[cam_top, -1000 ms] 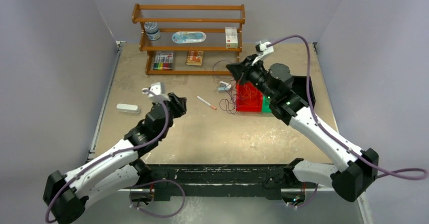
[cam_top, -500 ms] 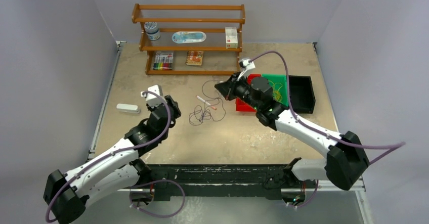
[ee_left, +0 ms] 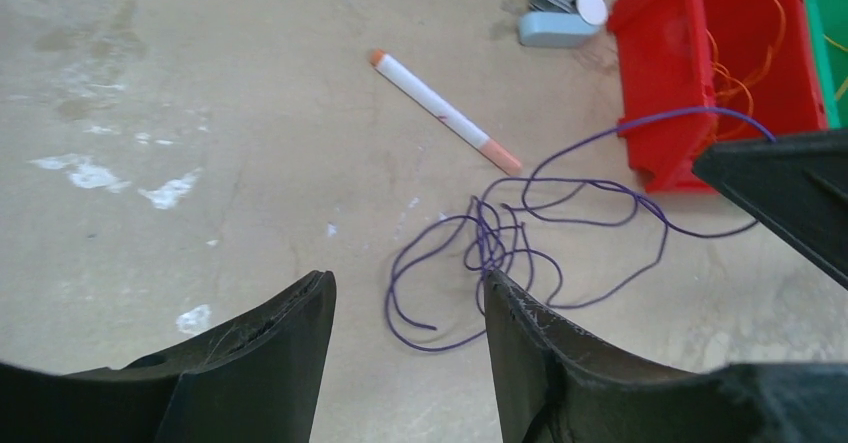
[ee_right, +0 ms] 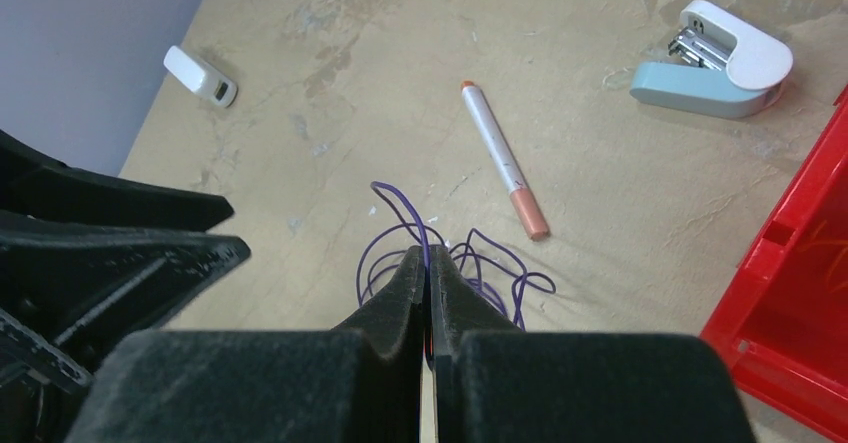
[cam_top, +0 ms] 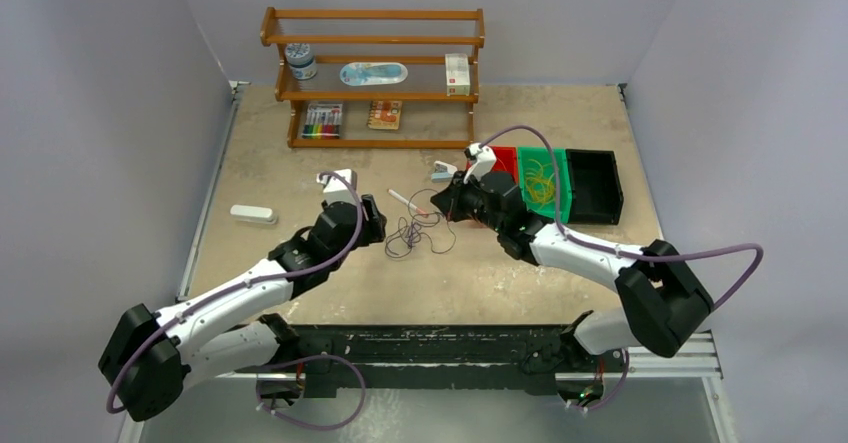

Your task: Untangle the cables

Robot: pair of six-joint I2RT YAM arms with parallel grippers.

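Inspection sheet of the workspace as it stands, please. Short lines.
Surface: table stained, with white flecks.
Job's things: purple cable in loose loops on the table; orange wire in red bin; yellow wire in green bin.
Clutter: pen, stapler, white block, black bin.
Claws: left claw open, facing the loops; right claw shut on purple cable.
Cables: lilac hoses along both arms, apart from the purple cable.
Surroundings: shelf at the back; grey walls.

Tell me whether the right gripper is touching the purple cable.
Touching. The right wrist view shows the right gripper shut with the purple cable running into its closed tips.
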